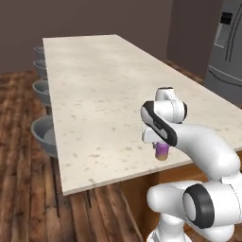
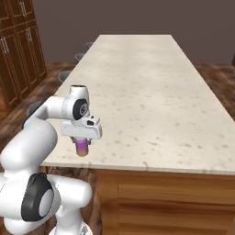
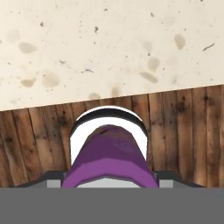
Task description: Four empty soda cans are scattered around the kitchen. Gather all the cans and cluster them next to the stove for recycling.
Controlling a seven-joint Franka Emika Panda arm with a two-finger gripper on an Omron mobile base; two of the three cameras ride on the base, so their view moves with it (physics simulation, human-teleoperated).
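Note:
A purple soda can [image 1: 161, 151] with a pale orange lower band hangs upright in my gripper [image 1: 160, 146], which is shut on it from above. The can [image 2: 82, 147] is held just off the near end of the long speckled island counter [image 2: 151, 92], above counter-top height, over the wooden floor. In the hand view the purple can [image 3: 109, 153] sits between my gripper's [image 3: 109, 177] two dark tips, with the counter's edge [image 3: 109, 43] beyond it. The stove is out of view.
Several grey stools [image 1: 45, 134] line the island's left side. A steel fridge [image 1: 227, 47] stands at the far right. Tall wooden cabinets [image 2: 18, 46] stand along the left wall. Wooden floor [image 1: 23, 189] surrounds the island.

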